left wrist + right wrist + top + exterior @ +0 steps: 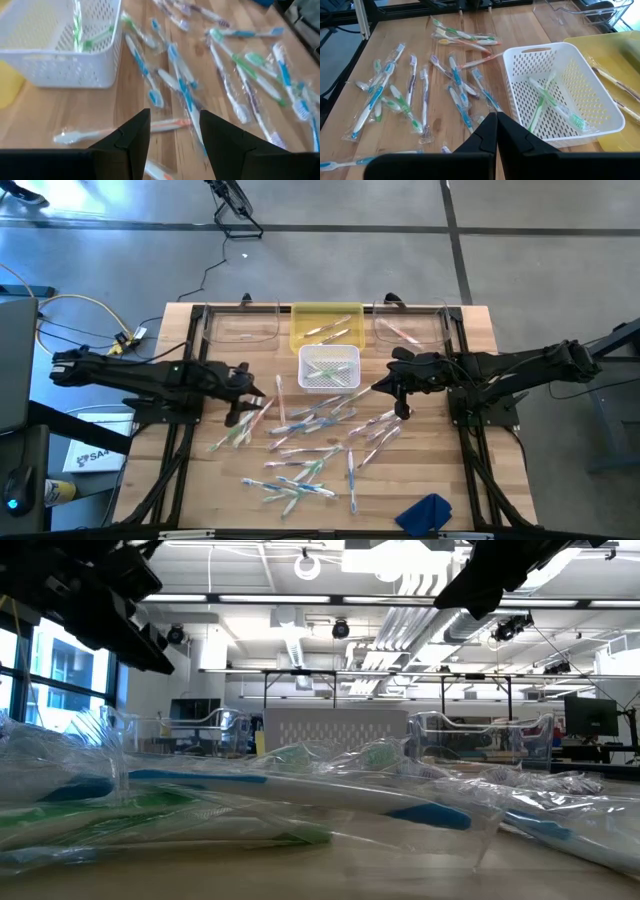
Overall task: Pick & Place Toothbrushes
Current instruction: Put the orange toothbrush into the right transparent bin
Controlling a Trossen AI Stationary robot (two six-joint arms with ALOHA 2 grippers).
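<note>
A pale wooden slatted desk (200,490) stands on a grey concrete floor, with a lab of strip lights and monitors behind it in the low view. Scattered across its middle lie the wrapped plastic toothbrushes (300,442), white with green, blue or pink accents. A few already lie in the white perforated plastic basket (329,367), and some in the yellow tray (325,326) behind it, which has a clear plastic bin on each side.

The left pincer (240,402) hangs open over the left edge of the scatter. From its wrist, an orange-accented toothbrush (117,131) lies crosswise just ahead of the gap between its fingers. The right pincer (400,392) is closed on nothing and waits just right of the basket.

I judge the step to be a pick by the left arm. It should come down with one finger on each side of that single handle, squarely across it and clear of the blue-accented brush that crosses it, since slick wrapping may slide or drag a neighbour along.

The low view is blocked in its lower part by crinkled wrappers close to the lens. The orange brush's head end is blurred, but the left fingertips themselves are visible in the wrist view.
</note>
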